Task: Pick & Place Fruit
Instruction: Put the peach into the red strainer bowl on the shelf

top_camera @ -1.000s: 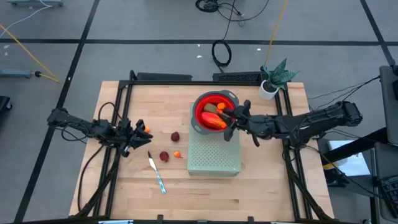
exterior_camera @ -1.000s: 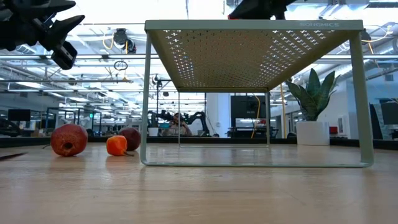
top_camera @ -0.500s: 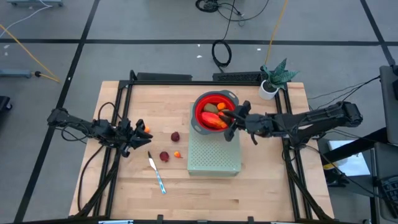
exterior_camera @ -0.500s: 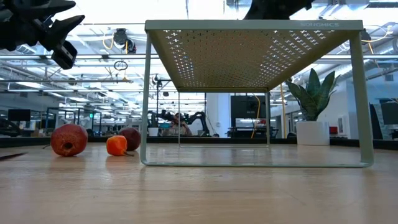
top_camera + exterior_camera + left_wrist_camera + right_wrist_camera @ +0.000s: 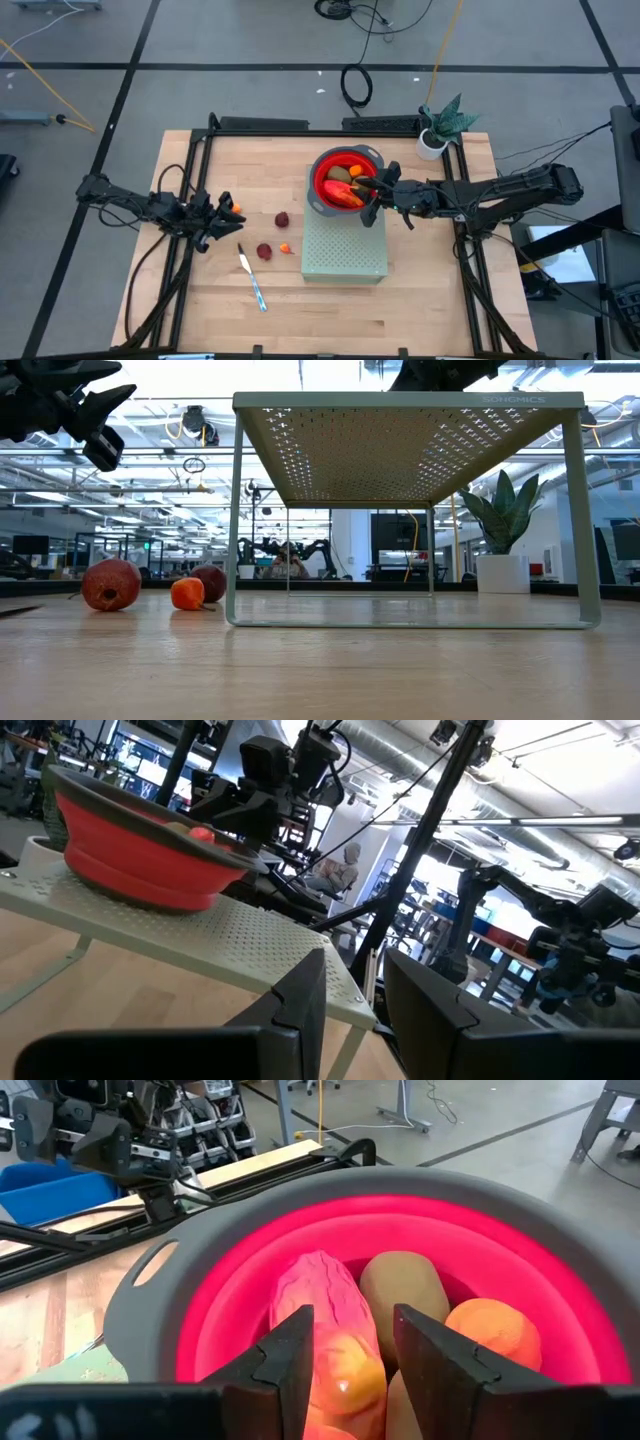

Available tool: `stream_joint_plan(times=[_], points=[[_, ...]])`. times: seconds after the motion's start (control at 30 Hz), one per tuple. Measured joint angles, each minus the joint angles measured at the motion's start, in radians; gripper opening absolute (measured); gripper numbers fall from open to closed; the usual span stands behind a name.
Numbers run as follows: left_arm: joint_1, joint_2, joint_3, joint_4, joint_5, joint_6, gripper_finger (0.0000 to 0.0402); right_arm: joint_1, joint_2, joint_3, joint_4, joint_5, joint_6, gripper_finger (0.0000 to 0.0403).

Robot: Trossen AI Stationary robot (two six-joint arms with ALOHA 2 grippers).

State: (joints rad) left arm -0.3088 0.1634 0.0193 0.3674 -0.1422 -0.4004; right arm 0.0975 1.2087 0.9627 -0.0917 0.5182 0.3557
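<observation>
Still loose: two dark red balls [image 5: 283, 219]

1. Red collapsible bowl [image 5: 345, 182], grey rim, on far end of perforated green rack [image 5: 345, 250], mid-table.
2. Knife [image 5: 251, 277], light-blue handle, toward near edge.
3. Potted plant [image 5: 437, 125] at far right corner.

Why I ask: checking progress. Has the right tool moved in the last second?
Barely. The right tool has crept slightly downward, at the red bowl's rim.
</observation>
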Motion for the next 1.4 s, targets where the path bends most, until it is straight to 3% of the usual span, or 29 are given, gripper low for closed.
stream_joint_plan(times=[0.4,0.77,1.07,1.4], points=[[0.0,0.0,0.0,0.015,-0.012,-0.07,0.0102,0.058,-0.088,0.0,0.015,-0.027,-0.019,0.0116],[0.0,0.0,-0.001,0.053,-0.074,0.036,0.0102,0.192,-0.227,0.0,0.003,-0.023,-0.114,0.0006],[0.0,0.0,0.0,0.029,-0.091,0.119,0.0102,0.241,-0.305,-0.047,0.004,-0.018,-0.163,0.0002],[0.0,0.0,0.127,-0.374,-0.104,0.127,0.0102,0.258,-0.463,-0.174,0.012,-0.025,-0.162,0.0001]])
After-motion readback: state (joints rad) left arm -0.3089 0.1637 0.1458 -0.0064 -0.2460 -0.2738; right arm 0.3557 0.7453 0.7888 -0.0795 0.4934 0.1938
